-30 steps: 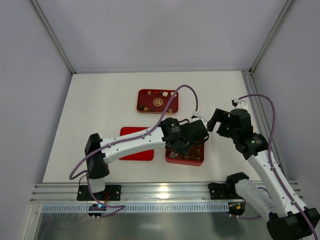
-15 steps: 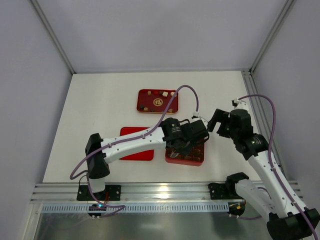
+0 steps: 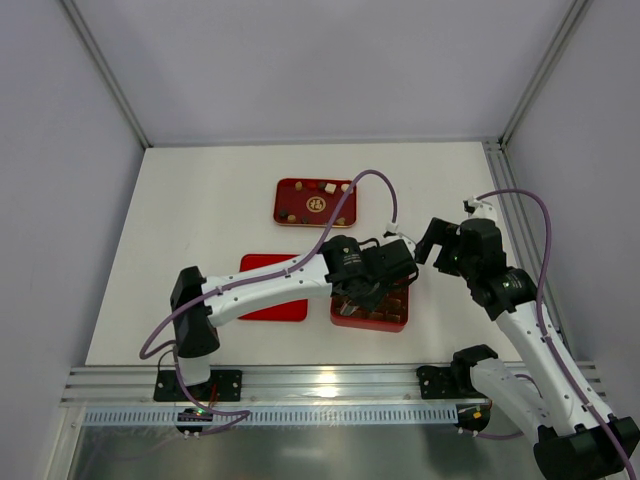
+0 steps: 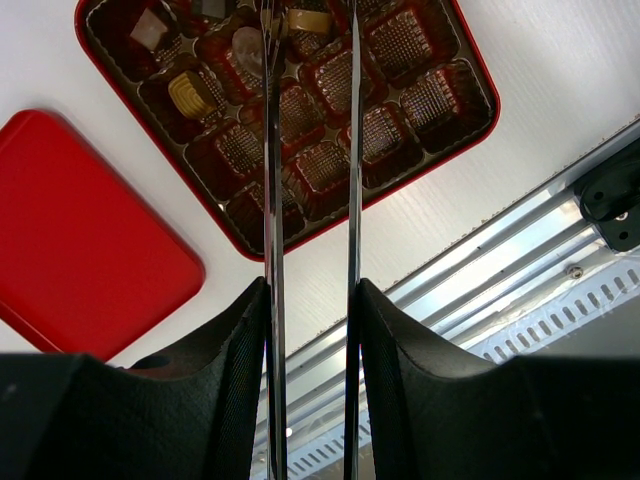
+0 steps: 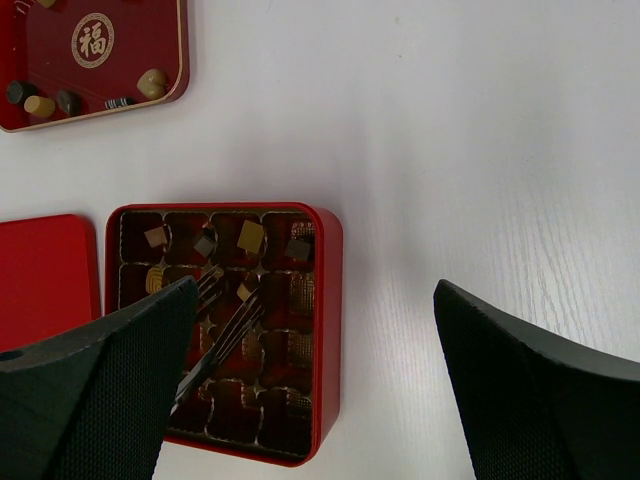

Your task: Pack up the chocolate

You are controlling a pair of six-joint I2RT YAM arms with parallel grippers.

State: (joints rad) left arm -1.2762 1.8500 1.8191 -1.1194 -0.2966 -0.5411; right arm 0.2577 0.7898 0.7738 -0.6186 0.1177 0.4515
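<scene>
The red gridded box (image 3: 396, 318) sits at the near middle of the table, with several chocolate pieces (image 5: 250, 236) in its far cells. My left gripper (image 3: 383, 276) reaches over it with long metal tines (image 4: 270, 150). The tines stand apart, and their tips (image 4: 308, 15) straddle a tan chocolate (image 4: 306, 20) that lies in a cell. It also shows in the right wrist view (image 5: 243, 291). My right gripper (image 3: 432, 241) hovers to the right of the box, wide open and empty (image 5: 312, 290). More chocolates (image 5: 152, 82) lie on the red tray (image 3: 314, 216).
The flat red lid (image 3: 266, 306) lies on the table just left of the box; it also shows in the left wrist view (image 4: 90, 250). An aluminium rail (image 3: 320, 382) runs along the near table edge. Grey walls close the back and sides.
</scene>
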